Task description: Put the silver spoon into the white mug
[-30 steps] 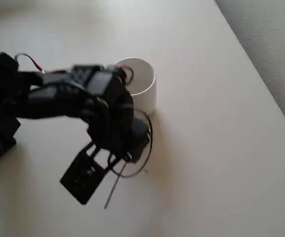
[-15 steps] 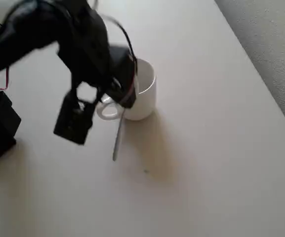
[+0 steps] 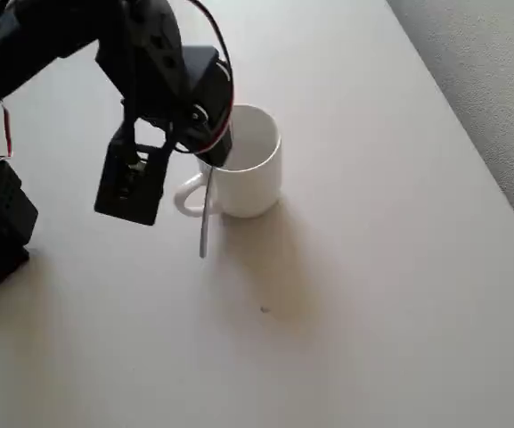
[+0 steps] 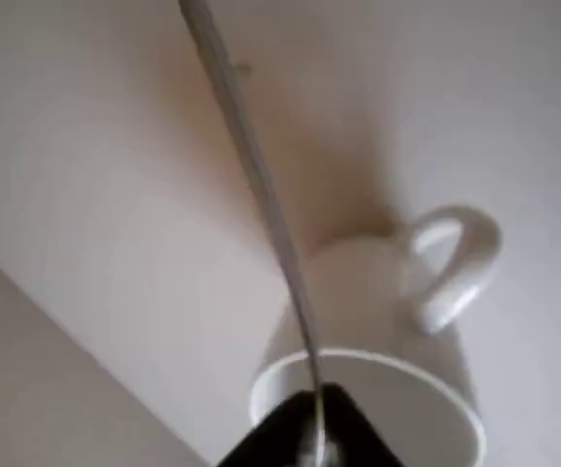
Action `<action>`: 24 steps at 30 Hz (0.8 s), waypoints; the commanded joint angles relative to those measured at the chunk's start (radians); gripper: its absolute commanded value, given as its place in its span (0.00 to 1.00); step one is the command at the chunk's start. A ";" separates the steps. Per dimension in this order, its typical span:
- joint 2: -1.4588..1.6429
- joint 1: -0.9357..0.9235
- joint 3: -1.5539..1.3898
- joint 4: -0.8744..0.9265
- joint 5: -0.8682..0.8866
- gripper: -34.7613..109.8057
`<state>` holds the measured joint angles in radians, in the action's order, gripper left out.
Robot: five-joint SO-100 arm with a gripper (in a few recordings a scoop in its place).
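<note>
Clamped on one end of the silver spoon point(image 3: 206, 218), with the gripper point(image 3: 210, 153) hovering over the near rim of the white mug point(image 3: 249, 162). Spoon slanting away from the claw, outside the mug beside its loop handle, free end in the air. Best tipped upright and centred over the opening before release. Spoon's bowl hidden; fingertips blurred in the wrist view.

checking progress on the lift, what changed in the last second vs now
The gripper, shut on the silver spoon, rose off the table and swung up the overhead view to the rim of the white mug. The spoon came with it, from low on the table to hanging beside the mug's handle, one end in the jaws over the rim. The mug stayed where it was, upright.
</note>
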<state>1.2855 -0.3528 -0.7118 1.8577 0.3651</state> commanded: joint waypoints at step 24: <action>-0.063 0.098 0.005 -0.011 0.000 0.23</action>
<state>1.1781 -0.3068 -0.7133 1.8577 0.3651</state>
